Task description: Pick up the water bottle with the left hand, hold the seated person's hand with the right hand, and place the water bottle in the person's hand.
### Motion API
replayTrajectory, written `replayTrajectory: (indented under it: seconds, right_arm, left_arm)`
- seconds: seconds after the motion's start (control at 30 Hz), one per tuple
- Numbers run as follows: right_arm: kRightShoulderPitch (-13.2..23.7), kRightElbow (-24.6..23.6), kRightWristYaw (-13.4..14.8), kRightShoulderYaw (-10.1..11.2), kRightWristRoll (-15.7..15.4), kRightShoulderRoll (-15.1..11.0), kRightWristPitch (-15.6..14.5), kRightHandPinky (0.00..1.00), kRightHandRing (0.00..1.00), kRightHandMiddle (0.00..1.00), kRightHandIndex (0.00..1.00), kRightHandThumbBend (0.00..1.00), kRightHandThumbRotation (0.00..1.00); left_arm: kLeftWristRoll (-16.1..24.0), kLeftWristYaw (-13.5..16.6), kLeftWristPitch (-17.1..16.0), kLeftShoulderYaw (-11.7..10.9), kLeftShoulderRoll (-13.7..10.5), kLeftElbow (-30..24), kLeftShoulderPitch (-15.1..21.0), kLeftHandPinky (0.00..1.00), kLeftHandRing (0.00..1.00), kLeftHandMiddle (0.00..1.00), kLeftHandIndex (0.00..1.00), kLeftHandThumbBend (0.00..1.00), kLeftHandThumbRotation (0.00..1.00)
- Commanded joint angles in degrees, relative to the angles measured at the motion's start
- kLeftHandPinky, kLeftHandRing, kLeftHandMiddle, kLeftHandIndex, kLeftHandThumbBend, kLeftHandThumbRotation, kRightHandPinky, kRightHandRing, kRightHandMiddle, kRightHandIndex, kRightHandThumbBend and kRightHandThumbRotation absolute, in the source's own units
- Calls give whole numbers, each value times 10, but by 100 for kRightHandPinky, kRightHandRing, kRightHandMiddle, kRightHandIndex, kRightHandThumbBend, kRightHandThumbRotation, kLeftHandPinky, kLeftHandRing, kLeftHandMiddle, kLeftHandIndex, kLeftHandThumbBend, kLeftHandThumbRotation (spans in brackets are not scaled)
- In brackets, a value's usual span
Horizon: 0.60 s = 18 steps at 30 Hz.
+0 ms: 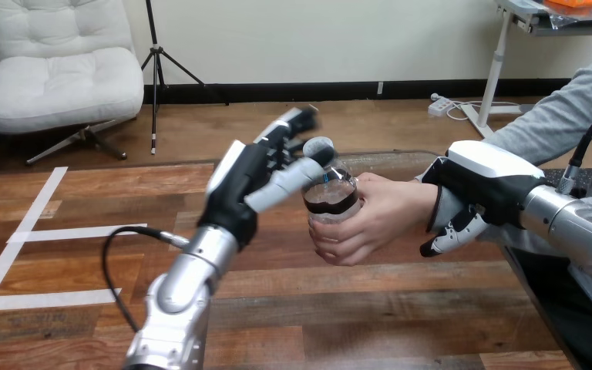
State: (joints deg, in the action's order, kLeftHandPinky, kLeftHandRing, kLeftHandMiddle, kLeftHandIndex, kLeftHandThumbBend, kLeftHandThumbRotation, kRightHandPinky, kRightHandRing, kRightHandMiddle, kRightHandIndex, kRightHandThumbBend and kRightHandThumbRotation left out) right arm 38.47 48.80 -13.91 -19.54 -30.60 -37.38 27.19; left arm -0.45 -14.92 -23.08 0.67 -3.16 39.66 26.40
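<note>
A: Where is the water bottle (331, 199) right now?

B: Upright in the person's hand (374, 220), above the table (354, 308). Their fingers wrap its lower half. The left hand (243, 181) is just beside it with its fingers stretched out, not clenched. Its thumb (285, 185) reaches to the bottle's upper part (whether it actually touches, I can't tell).

A: And the right hand (478, 181)?

B: It lies over the person's wrist (441, 210) with its fingers (453, 235) curled underneath, but it is not grasping the wrist.

A: How would that bottle handle?

B: I'd judge it to be thin clear plastic: light, a bit slick, and soft enough to dent under a hard squeeze. I can't tell how full it is, so the weight is a guess. The labelled middle is probably the firmest and least slippery place to grip, and the person has it about there. Anything taking it higher up should close gently on the shoulder below the cap
</note>
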Motion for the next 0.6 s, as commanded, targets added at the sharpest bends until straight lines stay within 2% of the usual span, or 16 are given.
replayTrajectory:
  seconds: [0.0, 0.2, 0.57]
  right_arm:
    - [32, -18, 16, 25, 25, 14, 16, 23, 27, 31, 31, 71, 0]
    - [33, -16, 18, 24, 24, 13, 19, 23, 26, 31, 31, 72, 0]
    - [38, -7, 22, 21, 19, 12, 24, 23, 26, 31, 31, 71, 0]
  left_arm:
    - [-26, -14, -10, -24, -26, -45, -4, 100, 100, 100, 100, 100, 100]
    - [-55, -30, -8, -39, -33, -62, -17, 100, 100, 100, 100, 100, 99]
    - [-86, -34, 6, -60, -42, -105, -48, 100, 100, 100, 100, 100, 98]
